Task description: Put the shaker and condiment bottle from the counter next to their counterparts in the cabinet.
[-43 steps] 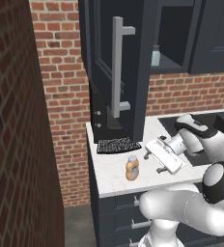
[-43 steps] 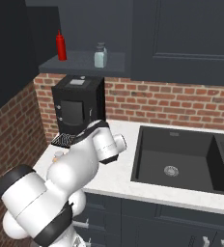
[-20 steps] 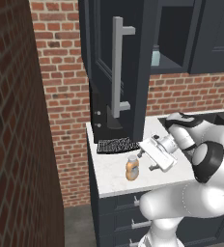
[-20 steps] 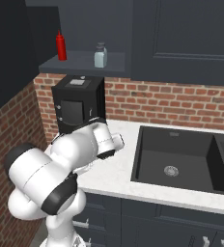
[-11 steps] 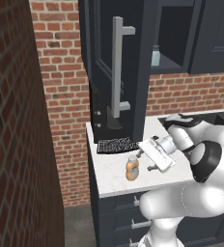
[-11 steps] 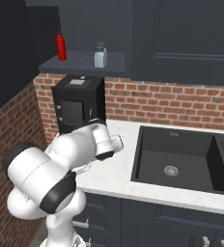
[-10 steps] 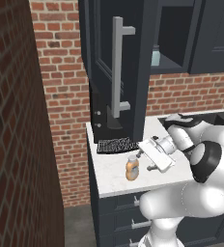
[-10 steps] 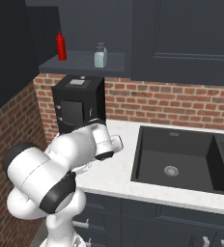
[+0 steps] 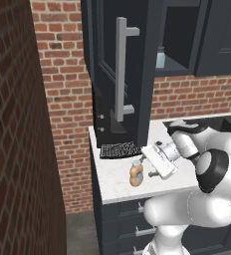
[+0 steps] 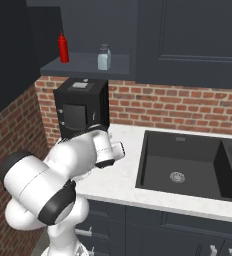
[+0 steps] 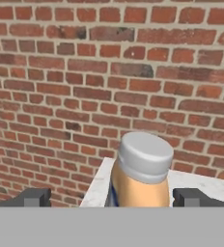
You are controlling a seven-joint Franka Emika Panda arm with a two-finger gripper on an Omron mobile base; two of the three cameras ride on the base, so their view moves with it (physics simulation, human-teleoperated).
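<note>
One condiment bottle (image 9: 136, 173) on counter (image 9: 118, 182) | gripper (image 11: 112, 197) wide open, empty, flanking it | cabinet (image 10: 83, 65) holds one condiment bottle and two shakers

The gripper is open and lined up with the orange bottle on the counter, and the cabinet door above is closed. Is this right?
One detail is wrong: the cabinet door is open, swung out over the counter, as the left base view shows. The rest holds: in the hand view the open gripper has its fingers either side of the condiment bottle, which stands on the counter.
</note>
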